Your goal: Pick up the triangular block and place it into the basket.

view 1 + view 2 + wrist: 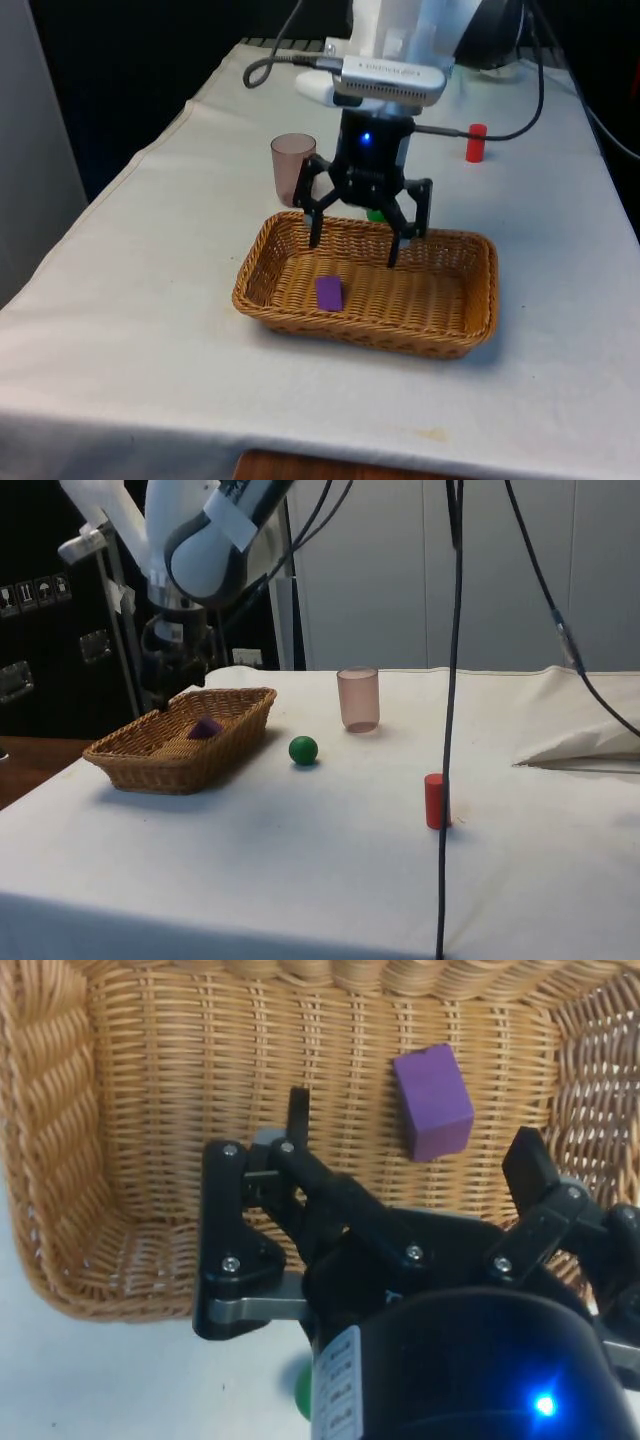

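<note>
Placing step, by the look of it nearly finished. Purple block point(329, 293) lying on the floor of the basket point(270, 312), toward the basket's near long side and nearer the end at the front view's left, touching neither wall as far as can be told. Seen again in the wrist view, block point(433, 1103) flat on the weave, between and beyond the fingertips point(298, 1112). Gripper point(354, 232) above the basket's middle, spread wide, holding nothing, well clear of the block. Judged next: straight lift up and away, keeping the fingers off the wicker rim. On the tabletop beyond the basket: pink cup point(293, 168), green ball point(303, 749) just beside the basket, red cylinder point(476, 142) toward the far right edge.
</note>
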